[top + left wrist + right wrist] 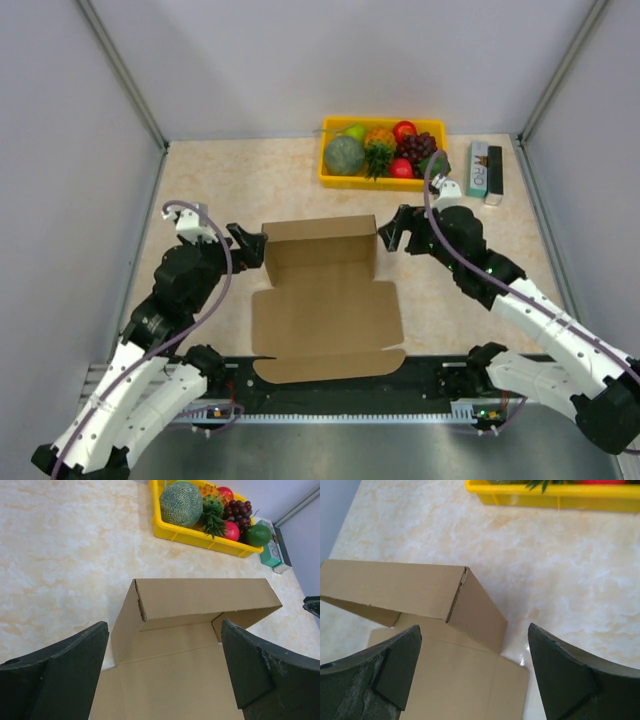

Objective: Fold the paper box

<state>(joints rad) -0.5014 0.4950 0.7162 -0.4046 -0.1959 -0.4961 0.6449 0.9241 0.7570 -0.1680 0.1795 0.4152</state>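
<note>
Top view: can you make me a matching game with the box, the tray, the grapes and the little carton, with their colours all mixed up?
Things:
1. box
2. tray
3. grapes
4. carton

Colours:
A. yellow
B. green, white and black
C. brown
D. dark purple

Pairs: 1-C, 2-A, 3-D, 4-B

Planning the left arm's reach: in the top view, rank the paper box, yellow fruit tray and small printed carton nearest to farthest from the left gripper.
1. paper box, right beside the left gripper, mid-table.
2. yellow fruit tray, at the far edge, right of centre.
3. small printed carton, far right, past the tray.
</note>
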